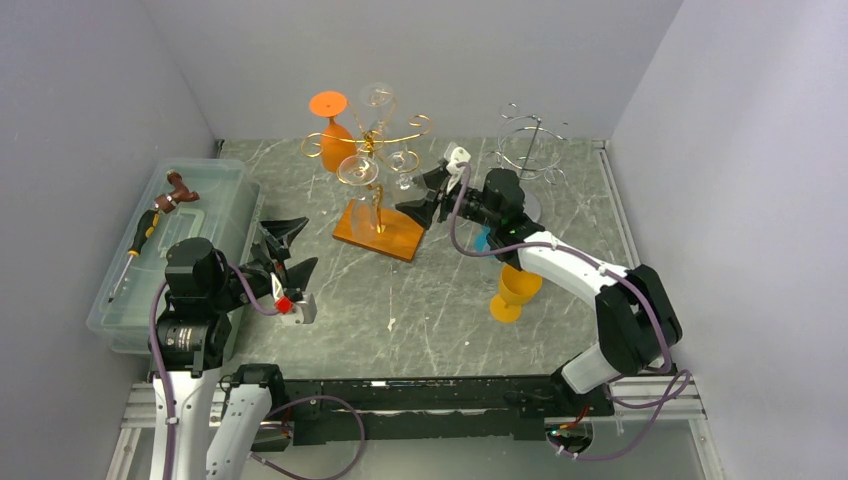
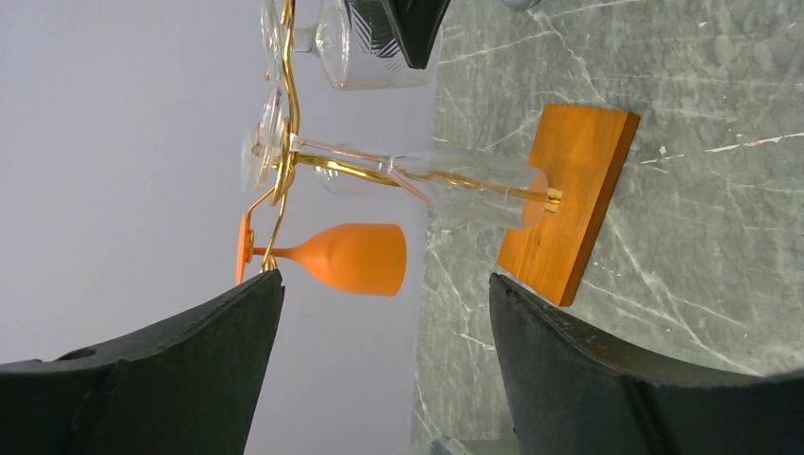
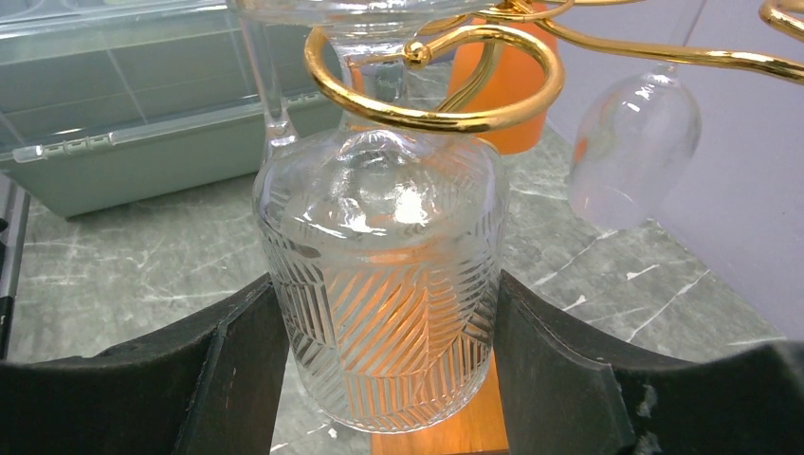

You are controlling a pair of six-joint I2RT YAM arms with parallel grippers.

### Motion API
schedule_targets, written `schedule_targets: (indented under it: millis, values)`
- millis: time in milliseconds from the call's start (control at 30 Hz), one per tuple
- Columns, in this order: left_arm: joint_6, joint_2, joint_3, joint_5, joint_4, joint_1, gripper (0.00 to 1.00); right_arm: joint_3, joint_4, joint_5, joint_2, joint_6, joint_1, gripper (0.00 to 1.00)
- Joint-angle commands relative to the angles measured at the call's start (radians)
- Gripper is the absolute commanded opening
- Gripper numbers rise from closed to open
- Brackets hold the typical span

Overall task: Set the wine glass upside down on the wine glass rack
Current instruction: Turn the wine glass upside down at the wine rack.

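Your right claw (image 1: pixel 425 195) pinched patterned wine glass (image 3: pixel 379 284); glass hung bowl down, stem through gold ring of rack (image 3: pixel 431 118), table's far middle. Your left claw (image 1: pixel 288 250) stood spread, empty, near left edge.

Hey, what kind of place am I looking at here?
Likely a robot lab test cell: a left arm and right arm bolted at a marble-look table, plain grey walls boxing it in, and staged props like a gold glass rack and tool bin.
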Motion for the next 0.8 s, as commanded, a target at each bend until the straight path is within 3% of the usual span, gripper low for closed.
schedule_targets:
  millis: [0, 400, 633, 767]
  values:
    - [0.024, 0.002, 0.007, 0.013, 0.007, -0.001, 0.85, -0.024, 0.160, 0.013, -0.061, 0.014, -0.006, 0.25]
    - [0.022, -0.003, 0.002, 0.006, 0.010, -0.001, 0.85, -0.084, 0.253, 0.058, -0.069, 0.103, -0.011, 0.25]
    - [0.022, -0.005, 0.002, 0.005, 0.008, -0.001, 0.85, -0.106, 0.265, 0.098, -0.041, 0.131, -0.011, 0.40]
    - [0.024, -0.008, -0.003, 0.004, 0.009, -0.001, 0.85, -0.110, 0.276, 0.109, -0.017, 0.150, -0.011, 0.54]
